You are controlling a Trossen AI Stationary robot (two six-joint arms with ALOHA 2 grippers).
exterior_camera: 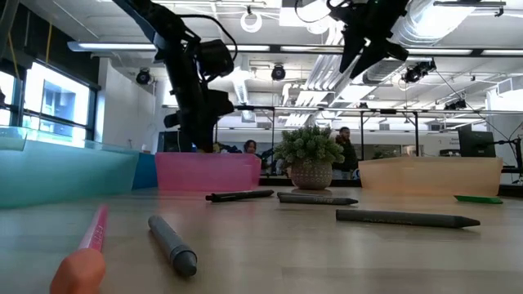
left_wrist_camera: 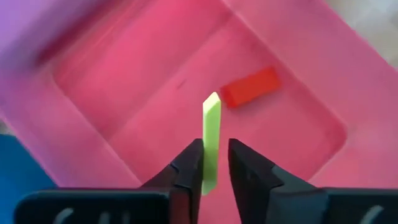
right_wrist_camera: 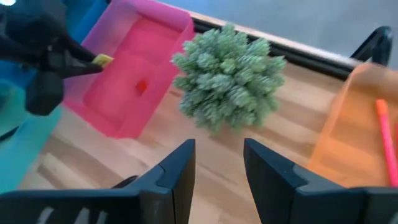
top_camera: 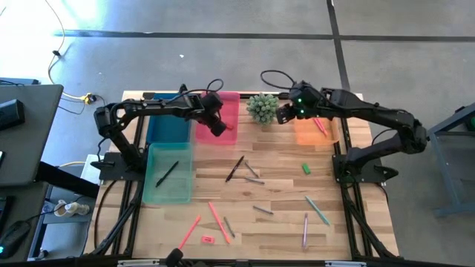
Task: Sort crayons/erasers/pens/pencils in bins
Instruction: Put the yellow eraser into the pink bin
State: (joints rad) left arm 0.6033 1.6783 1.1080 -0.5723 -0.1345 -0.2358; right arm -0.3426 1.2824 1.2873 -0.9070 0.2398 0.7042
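Left gripper (left_wrist_camera: pixel 214 168) hangs over the pink bin (left_wrist_camera: pixel 323 74), fingers loosely around a yellow-green eraser (left_wrist_camera: pixel 211 140); next, release it. Right gripper (right_wrist_camera: pixel 217 165) moves, part open, near the plant (right_wrist_camera: pixel 230 74).

Spiky green plant (top_camera: pixel 263 108) in a pot on wooden table (top_camera: pixel 282 222)

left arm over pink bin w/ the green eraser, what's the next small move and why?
Probably open the fingers a little wider and let it fall. The left gripper hangs over the pink bin with the yellow-green eraser between its fingers, and a red eraser already lies there. The right gripper is moving, empty, by the plant.
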